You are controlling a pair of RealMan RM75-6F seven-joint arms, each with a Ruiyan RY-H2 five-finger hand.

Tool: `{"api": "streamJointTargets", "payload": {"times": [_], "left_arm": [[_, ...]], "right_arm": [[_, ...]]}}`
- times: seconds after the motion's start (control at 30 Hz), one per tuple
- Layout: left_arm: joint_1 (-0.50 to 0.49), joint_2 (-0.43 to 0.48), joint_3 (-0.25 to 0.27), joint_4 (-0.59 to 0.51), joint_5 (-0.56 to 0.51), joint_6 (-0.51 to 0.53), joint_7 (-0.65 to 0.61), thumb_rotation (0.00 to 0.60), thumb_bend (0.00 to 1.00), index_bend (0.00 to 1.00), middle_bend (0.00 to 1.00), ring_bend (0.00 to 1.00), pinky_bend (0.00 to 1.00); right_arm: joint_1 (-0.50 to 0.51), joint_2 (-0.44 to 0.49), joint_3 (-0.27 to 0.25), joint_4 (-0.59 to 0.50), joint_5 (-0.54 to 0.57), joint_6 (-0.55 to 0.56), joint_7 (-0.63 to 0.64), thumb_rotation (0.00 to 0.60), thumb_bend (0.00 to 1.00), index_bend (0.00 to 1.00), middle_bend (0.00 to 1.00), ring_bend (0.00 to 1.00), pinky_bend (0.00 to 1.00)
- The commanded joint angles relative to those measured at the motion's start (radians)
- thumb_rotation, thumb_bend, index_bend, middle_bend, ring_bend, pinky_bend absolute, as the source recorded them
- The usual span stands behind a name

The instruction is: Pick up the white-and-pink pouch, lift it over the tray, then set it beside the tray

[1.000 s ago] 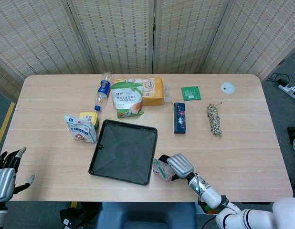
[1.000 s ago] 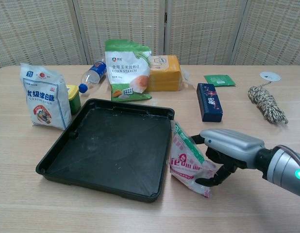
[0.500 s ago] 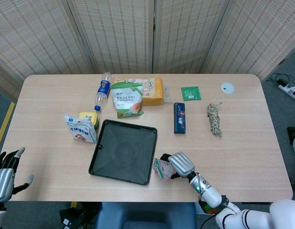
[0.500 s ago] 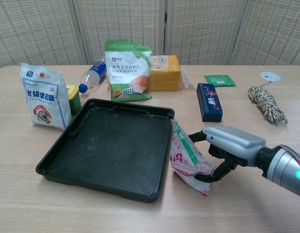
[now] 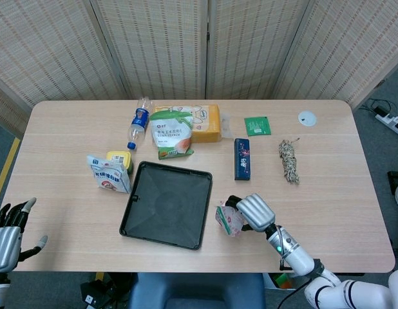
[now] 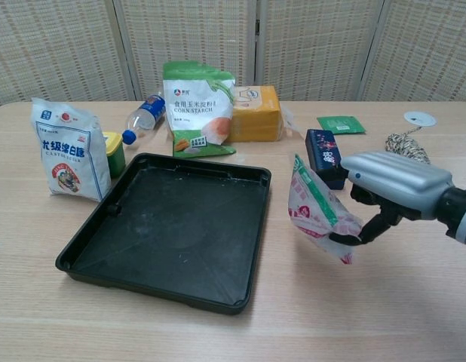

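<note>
Your right hand [image 6: 395, 185], smooth silver shell with dark fingers, is grasping the white-and-pink pouch [image 6: 317, 211], a crinkly soft packet with a green stripe. The fingers curl under and behind it. A second ago it sat on the bench [image 5: 328, 199] touching the tray's right edge; now it's lifted clear off the wood and hangs tilted just right of the tray [image 6: 97, 245], not over it. The tray is a shallow black square with a scuffed, dusty floor. Your left hand [image 5: 7, 238] is down at the near-left bench corner, fingers apart, holding nothing, same as before. Further back you've got a glossy white sugar bag [image 6: 69, 149], a green-and-white corn starch pouch [image 6: 197, 102], a dark blue box [image 6: 321, 149] and a coil of twine [image 5: 288, 159].
</note>
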Motion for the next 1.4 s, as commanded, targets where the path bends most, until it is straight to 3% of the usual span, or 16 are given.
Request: {"api": "streamJointTargets", "payload": {"times": [0.03, 0.3, 0.5, 0.97, 1.4], "left_arm": [[-0.001, -0.001, 0.0, -0.002, 0.002, 0.0, 0.002, 0.6, 0.33, 0.05, 0.15, 0.14, 0.04], [-0.003, -0.001, -0.001, -0.004, 0.004, 0.001, 0.002, 0.6, 0.33, 0.05, 0.15, 0.14, 0.04], [-0.001, -0.004, 0.0, 0.003, 0.001, 0.0, -0.006, 0.6, 0.33, 0.05, 0.15, 0.14, 0.04], [0.003, -0.013, 0.0, 0.024, -0.006, -0.001, -0.024, 0.6, 0.33, 0.05, 0.15, 0.14, 0.04], [0.003, -0.018, -0.003, 0.047, -0.007, -0.002, -0.05, 0.6, 0.33, 0.05, 0.15, 0.14, 0.04]], "right_arm": [[0.044, 0.044, 0.054, -0.039, 0.02, -0.028, -0.078, 0.6, 0.46, 0.79, 0.62, 1.0, 0.97], [0.142, 0.035, 0.142, -0.03, 0.085, -0.101, -0.281, 0.6, 0.47, 0.79, 0.62, 1.0, 0.97], [0.211, -0.013, 0.169, 0.024, 0.139, -0.154, -0.448, 0.6, 0.47, 0.79, 0.62, 1.0, 0.97], [0.338, -0.124, 0.175, 0.142, 0.157, -0.18, -0.719, 0.6, 0.47, 0.82, 0.63, 1.0, 0.97], [0.368, -0.233, 0.163, 0.251, 0.163, -0.09, -0.949, 0.6, 0.47, 0.83, 0.64, 1.0, 0.97]]}}
